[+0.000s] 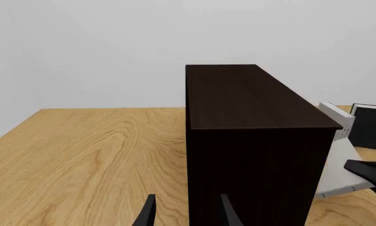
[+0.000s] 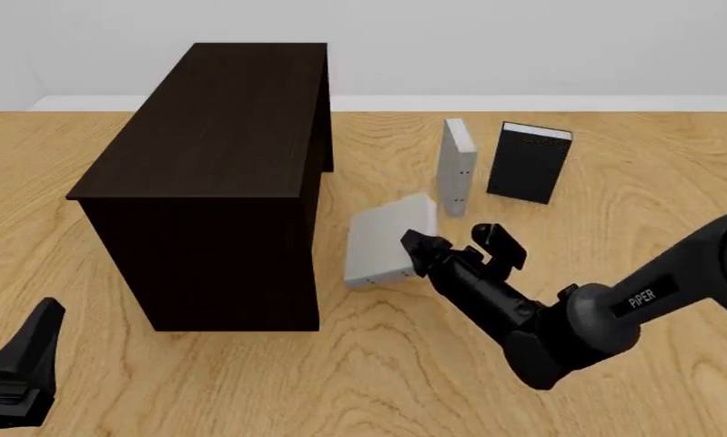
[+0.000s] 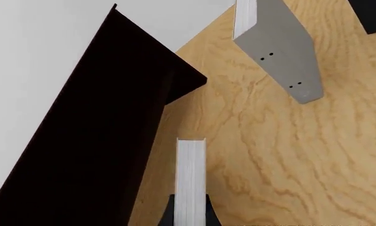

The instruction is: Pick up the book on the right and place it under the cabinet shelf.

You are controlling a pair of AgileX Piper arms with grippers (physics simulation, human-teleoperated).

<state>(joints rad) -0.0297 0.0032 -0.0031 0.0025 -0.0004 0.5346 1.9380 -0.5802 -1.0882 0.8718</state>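
Wood-grain bench (image 2: pixel 654 364) against a plain pale wall. Cabinet shelf (image 2: pixel 217 182), very dark brown, stands on the left half of the bench, long top running away from the arms.

Right end effector (image 2: pixel 442 250) is clamped on the book (image 2: pixel 385 241); the right wrist view shows the white page edges (image 3: pixel 190 181) pinched between both fingers. Book sits tilted just beside the cabinet's right side, near its front corner. Cannot tell whether its lower edge touches the bench.

Second pale grey book (image 2: pixel 458 167) stands upright farther back, and a black book (image 2: pixel 530 162) stands upright just to its right; the two are apart.

Left end effector (image 1: pixel 186 214) hangs low at the near left of the bench, fingers spread apart, holding nothing, facing the cabinet's near end.
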